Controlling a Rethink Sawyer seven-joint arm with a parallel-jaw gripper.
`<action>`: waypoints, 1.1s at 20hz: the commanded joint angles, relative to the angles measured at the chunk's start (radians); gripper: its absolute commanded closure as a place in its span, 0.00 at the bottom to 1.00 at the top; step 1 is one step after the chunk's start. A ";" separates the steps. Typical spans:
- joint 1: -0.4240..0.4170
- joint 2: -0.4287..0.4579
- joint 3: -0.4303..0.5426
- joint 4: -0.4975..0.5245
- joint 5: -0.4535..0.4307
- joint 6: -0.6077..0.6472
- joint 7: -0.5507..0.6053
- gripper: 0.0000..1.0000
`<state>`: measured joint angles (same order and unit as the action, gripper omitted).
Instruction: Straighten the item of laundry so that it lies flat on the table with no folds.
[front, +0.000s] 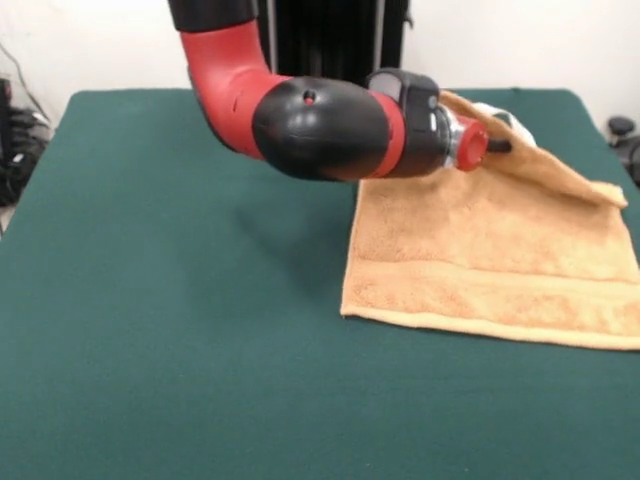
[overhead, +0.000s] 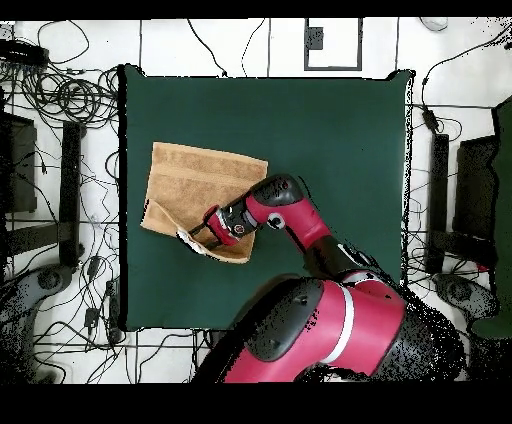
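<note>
The tan-orange towel (front: 480, 260) lies on the dark green table (front: 180, 350) at the right in the front view, its woven band along the near hem. Its far edge is lifted and folded over toward the near side as a sloping flap (front: 560, 165). My gripper (front: 508, 138) is at the top of that flap, mostly hidden behind the cloth, and is open at the towel's edge. In the overhead view the towel (overhead: 200, 180) is at the table's (overhead: 330, 130) left, with my gripper (overhead: 196, 233) at its lower edge, where a strip is turned over.
The towel's right end in the front view reaches close to the table's right edge. The arm's red and black elbow (front: 310, 125) hangs low over the table's far middle. Cables and stands (overhead: 60, 130) surround the table on the floor.
</note>
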<state>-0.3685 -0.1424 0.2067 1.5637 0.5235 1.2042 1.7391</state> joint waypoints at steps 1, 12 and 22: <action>0.021 -0.006 0.114 0.105 0.111 0.091 0.247 0.00; 0.056 -0.025 0.091 0.110 0.132 0.158 0.336 0.00; 0.044 -0.068 0.021 0.150 -0.015 0.237 0.193 0.00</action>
<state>-0.3492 -0.2045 0.2041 1.6589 0.5695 1.3184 1.7398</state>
